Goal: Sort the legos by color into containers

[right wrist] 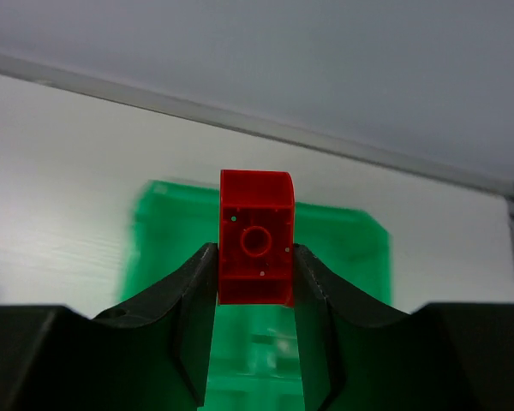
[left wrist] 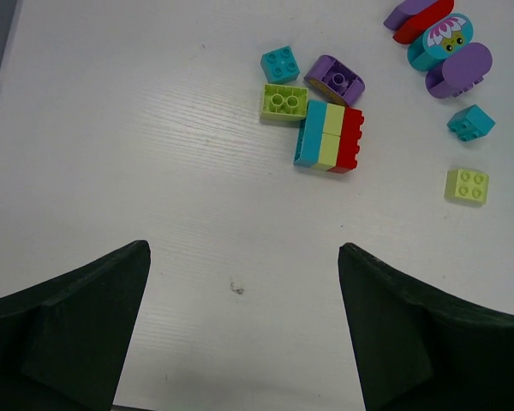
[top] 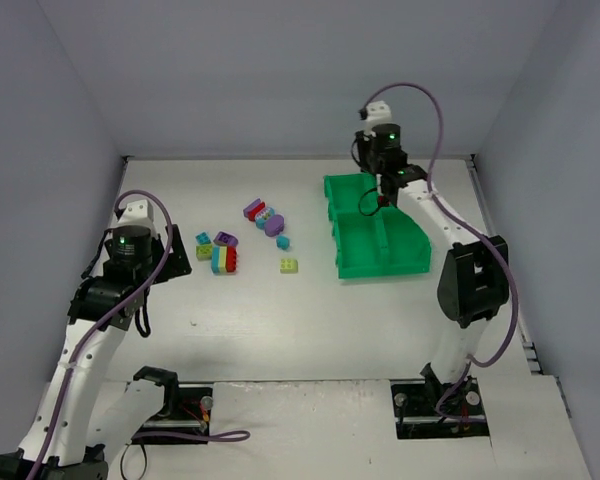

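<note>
white table (top: pixel 280 330) boxed in by pale grey walls (top: pixel 280 70)
the tabletop is faintly streaked and carries one small dark speck (left wrist: pixel 236 288); the plain walls rise on three sides, with a thin grey strip (top: pixel 230 158) along the far edge.

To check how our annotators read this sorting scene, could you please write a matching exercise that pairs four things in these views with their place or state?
Column 1
1. left gripper
2. red brick
3. green tray
4. three-colour stack

Column 2
A. clamped in the right gripper
B. on the table, beside a purple brick
C. open, holding nothing
D. to the right of the loose bricks in the top view

Pairs: 1-C; 2-A; 3-D; 4-B
</note>
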Tool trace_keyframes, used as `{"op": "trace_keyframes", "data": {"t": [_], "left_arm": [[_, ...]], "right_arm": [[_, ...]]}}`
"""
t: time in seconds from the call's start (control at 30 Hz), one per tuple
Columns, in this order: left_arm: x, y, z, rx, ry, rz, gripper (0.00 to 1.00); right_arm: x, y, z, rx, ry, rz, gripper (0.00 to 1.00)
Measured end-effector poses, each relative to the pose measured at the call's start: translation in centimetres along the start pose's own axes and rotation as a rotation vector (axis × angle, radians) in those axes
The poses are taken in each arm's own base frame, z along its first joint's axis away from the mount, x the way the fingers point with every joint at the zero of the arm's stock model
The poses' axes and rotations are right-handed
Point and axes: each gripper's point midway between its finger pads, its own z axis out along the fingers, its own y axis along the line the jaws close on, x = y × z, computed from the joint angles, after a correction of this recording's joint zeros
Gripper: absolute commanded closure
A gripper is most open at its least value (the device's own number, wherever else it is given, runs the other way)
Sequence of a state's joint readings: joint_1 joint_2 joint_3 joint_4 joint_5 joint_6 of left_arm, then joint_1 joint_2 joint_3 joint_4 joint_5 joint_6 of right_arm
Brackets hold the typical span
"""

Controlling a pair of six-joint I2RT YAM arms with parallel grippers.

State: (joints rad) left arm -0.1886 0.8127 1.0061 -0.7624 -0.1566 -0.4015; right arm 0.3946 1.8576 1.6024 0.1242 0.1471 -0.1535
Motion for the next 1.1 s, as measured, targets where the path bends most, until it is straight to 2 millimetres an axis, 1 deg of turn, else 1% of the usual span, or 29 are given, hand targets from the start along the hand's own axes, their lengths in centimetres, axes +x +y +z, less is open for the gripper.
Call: {"op": "trace_keyframes", "data": {"t": [0.03,0.1,0.13,0.2,0.27,0.3,0.37,0.4,0.47,0.5,0.57,0.6,0.67,0.7,0.77,0.87,0.93,1.0,1.03,1.07,1.1], "left_arm": [[-0.1,-0.1,0.1,0.003,-0.001,-0.001,0.16],[-0.1,-0.2,0.1,0.006,-0.002,-0.004,0.16],[-0.2,-0.3,0.2,0.009,-0.003,-0.005,0.16],[-0.1,-0.3,0.1,0.013,-0.002,-0.006,0.16],[-0.1,-0.4,0.1,0.018,0.000,-0.006,0.16],[-0.1,-0.5,0.1,0.020,0.000,-0.007,0.16],[-0.1,-0.5,0.1,0.024,0.001,-0.006,0.16],[-0.1,-0.5,0.1,0.024,0.001,-0.007,0.16],[-0.1,-0.5,0.0,0.025,-0.001,-0.007,0.16],[-0.1,-0.5,0.0,0.026,-0.002,-0.008,0.16],[-0.1,-0.6,0.0,0.031,-0.002,-0.008,0.16],[-0.1,-0.6,0.0,0.033,-0.002,-0.008,0.16],[-0.1,-0.7,-0.1,0.037,-0.001,-0.009,0.16],[-0.1,-0.8,-0.1,0.040,-0.001,-0.009,0.16],[-0.1,-0.8,-0.1,0.044,0.000,-0.009,0.16],[-0.3,-1.0,0.0,0.054,-0.006,-0.011,0.16],[-0.4,-1.3,0.1,0.064,-0.011,-0.013,0.16],[-0.6,-1.5,0.2,0.074,-0.014,-0.016,0.16],[-0.7,-1.7,0.3,0.080,-0.014,-0.017,0.16],[-0.7,-1.8,0.4,0.084,-0.013,-0.018,0.16],[-0.8,-1.9,0.6,0.086,-0.013,-0.019,0.16]], "right_arm": [[1.3,-3.2,0.5,0.060,0.028,0.033,1.00],[4.1,-7.1,1.0,0.133,0.086,0.078,1.00],[5.6,-8.7,1.2,0.161,0.119,0.103,1.00],[7.7,-10.7,1.9,0.195,0.161,0.139,1.00],[9.8,-11.7,2.8,0.210,0.200,0.168,1.00],[10.9,-11.9,3.1,0.211,0.221,0.174,1.00],[12.7,-11.7,3.9,0.204,0.259,0.185,0.92],[13.5,-11.4,4.3,0.193,0.277,0.189,0.83],[14.8,-10.5,4.7,0.167,0.308,0.195,0.75],[15.2,-10.1,4.8,0.153,0.317,0.197,0.66],[15.5,-9.8,5.0,0.141,0.324,0.203,0.59],[15.4,-9.7,5.1,0.135,0.324,0.204,0.50],[15.2,-9.3,5.1,0.124,0.321,0.207,0.43],[14.9,-9.3,5.2,0.122,0.317,0.209,0.37],[14.4,-9.1,5.2,0.113,0.305,0.212,0.36],[13.3,-8.4,4.6,0.094,0.291,0.210,0.36],[11.6,-7.8,3.8,0.082,0.263,0.209,0.37],[9.4,-6.4,2.4,0.057,0.222,0.208,0.36],[8.2,-5.3,1.6,0.038,0.198,0.205,0.36],[6.4,-3.2,0.2,-0.001,0.163,0.199,0.36],[5.6,-2.1,-0.5,-0.021,0.149,0.194,0.36]]}}
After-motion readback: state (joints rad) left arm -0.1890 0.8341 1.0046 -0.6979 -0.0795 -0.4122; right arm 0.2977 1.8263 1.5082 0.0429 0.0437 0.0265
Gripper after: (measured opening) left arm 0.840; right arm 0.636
